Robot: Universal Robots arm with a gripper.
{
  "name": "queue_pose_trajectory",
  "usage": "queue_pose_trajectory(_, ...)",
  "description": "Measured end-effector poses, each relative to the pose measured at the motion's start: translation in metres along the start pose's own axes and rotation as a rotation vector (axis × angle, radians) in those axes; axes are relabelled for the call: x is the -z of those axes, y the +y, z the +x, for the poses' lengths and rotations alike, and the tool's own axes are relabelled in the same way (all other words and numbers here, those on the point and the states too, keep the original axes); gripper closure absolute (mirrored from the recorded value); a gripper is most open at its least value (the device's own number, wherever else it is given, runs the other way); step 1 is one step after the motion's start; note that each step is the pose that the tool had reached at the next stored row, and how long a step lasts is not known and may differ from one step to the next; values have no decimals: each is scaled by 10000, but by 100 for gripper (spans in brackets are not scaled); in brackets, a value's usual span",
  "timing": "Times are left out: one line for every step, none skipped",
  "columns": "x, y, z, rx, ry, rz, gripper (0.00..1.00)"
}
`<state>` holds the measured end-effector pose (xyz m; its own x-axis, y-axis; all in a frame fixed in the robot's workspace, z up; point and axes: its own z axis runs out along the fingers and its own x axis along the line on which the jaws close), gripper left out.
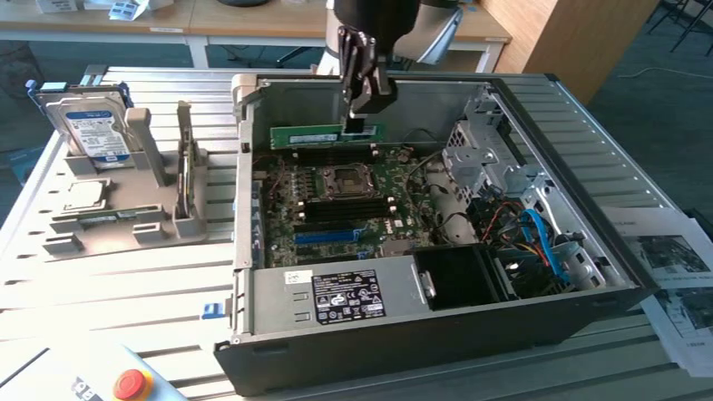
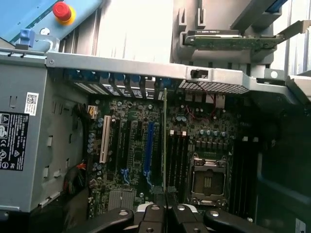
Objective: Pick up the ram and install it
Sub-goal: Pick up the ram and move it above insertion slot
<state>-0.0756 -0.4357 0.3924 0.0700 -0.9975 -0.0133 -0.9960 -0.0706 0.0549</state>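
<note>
Gripper (image 1: 359,124) clenched on ram (image 1: 317,134), pinching top edge toward one end, so contact edge hangs free and faces down. Ram held level, on edge, inside open computer case (image 1: 446,334), hovering over motherboard just beside CPU socket (image 1: 346,180), not yet seated. In wrist view ram runs as thin edge-on line parallel to memory slots (image 2: 177,155) beside CPU socket, likely held so to line up with slot

High exterior, close wrist; shared motherboard (image 1: 390,188)
</note>
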Motion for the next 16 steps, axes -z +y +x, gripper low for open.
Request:
queue_pose_trajectory(2, -30, 3, 4, 1, 0, 88)
queue_pose_trajectory(3, -58, 5, 7, 1, 0, 88)
queue_pose_trajectory(5, -78, 7, 7, 1, -1, 88)
queue_pose_trajectory(5, -82, 8, 8, 1, -1, 88)
queue_pose_trajectory(5, -82, 8, 7, 1, 0, 88)
queue_pose_trajectory(5, -82, 8, 7, 0, 0, 88)
queue_pose_trajectory(5, -83, 7, 8, 0, 0, 88)
queue_pose_trajectory(1, -84, 7, 8, -2, 1, 88)
queue_pose_trajectory(-6, -85, 7, 7, -1, 1, 88)
queue_pose_trajectory(-15, -86, 7, 8, 0, 0, 88)
queue_pose_trajectory(-25, -87, 8, 7, 0, 0, 88)
queue_pose_trajectory(-37, -88, 8, 7, -1, 1, 88)
queue_pose_trajectory(-47, -89, 8, 7, 0, 0, 88)
queue_pose_trajectory(-58, -90, 8, 8, 0, 0, 88)
queue_pose_trajectory(-70, -92, 9, 7, 0, 0, 88)
queue_pose_trajectory(-81, -93, 9, 7, 0, 0, 88)
